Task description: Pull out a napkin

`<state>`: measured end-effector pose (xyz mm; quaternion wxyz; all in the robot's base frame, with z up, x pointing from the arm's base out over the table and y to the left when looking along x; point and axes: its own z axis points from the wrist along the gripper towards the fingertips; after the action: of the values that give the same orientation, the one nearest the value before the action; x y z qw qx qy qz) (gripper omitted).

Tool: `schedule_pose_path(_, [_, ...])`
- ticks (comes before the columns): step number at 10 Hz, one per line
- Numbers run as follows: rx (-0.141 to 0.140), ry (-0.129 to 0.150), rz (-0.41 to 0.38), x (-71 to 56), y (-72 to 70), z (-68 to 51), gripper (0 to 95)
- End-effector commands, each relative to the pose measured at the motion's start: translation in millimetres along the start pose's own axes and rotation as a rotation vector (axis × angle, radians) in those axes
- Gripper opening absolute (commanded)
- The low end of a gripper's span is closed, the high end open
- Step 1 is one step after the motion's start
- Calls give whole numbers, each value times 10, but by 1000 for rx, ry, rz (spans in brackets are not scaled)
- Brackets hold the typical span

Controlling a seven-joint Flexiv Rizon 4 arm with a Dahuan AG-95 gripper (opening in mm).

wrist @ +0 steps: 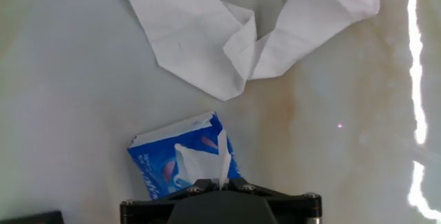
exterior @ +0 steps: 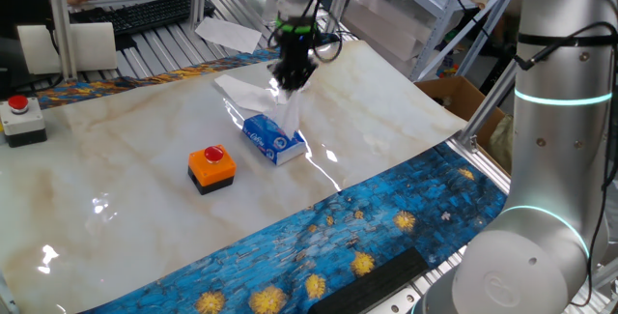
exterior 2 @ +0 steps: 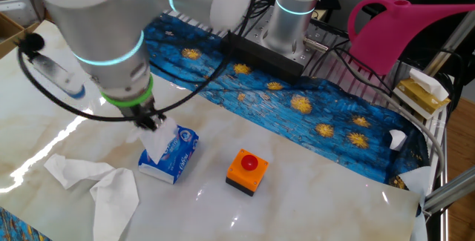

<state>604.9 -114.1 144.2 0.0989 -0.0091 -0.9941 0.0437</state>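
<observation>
A small blue carton (exterior: 274, 139) with white print lies on the marble table; it also shows in the other fixed view (exterior 2: 172, 156) and in the hand view (wrist: 180, 156). My gripper (exterior: 290, 86) hangs just above it, shut on a white napkin (exterior: 291, 113) that stretches up from the carton's slot. The napkin also shows in the other fixed view (exterior 2: 156, 142) and between my fingertips in the hand view (wrist: 219, 160). My gripper also shows in the other fixed view (exterior 2: 151, 121) and at the bottom of the hand view (wrist: 220, 181).
Loose white napkins (exterior 2: 93, 183) lie on the table beside the carton, also visible in the hand view (wrist: 234, 31). An orange block with a red button (exterior: 210, 167) sits near the carton. A red button box (exterior: 20, 118) stands at the far left.
</observation>
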Motion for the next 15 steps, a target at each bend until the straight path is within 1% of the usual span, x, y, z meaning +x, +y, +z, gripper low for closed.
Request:
schedule_pose_path(1, [21, 24, 30, 244, 47, -401, 0])
schedule_pose_path(2, [22, 39, 51, 288, 124, -479, 0])
schedule_pose_path(4, [31, 55, 69, 354, 235, -577, 0])
schedule_pose_path(5, [34, 79, 95, 417, 326, -652, 0])
schedule_pose_path(6, [36, 108, 133, 518, 455, -745, 0])
schedule_pose_path(7, [36, 119, 143, 555, 500, -774, 0])
schedule_pose_path(8, [28, 163, 183, 680, 638, -852, 0])
schedule_pose_path(9, [14, 184, 208, 739, 702, -882, 0])
schedule_pose_path(10, [6, 195, 224, 814, 775, -913, 0])
schedule_pose_path(11, [6, 197, 230, 846, 803, -924, 0])
schedule_pose_path(12, [0, 197, 238, 871, 825, -932, 0])
schedule_pose_path(13, [-14, 198, 256, 892, 849, -939, 0])
schedule_pose_path(14, [-57, 207, 287, 905, 866, -944, 0])
schedule_pose_path(15, [-71, 209, 300, 906, 870, -945, 0])
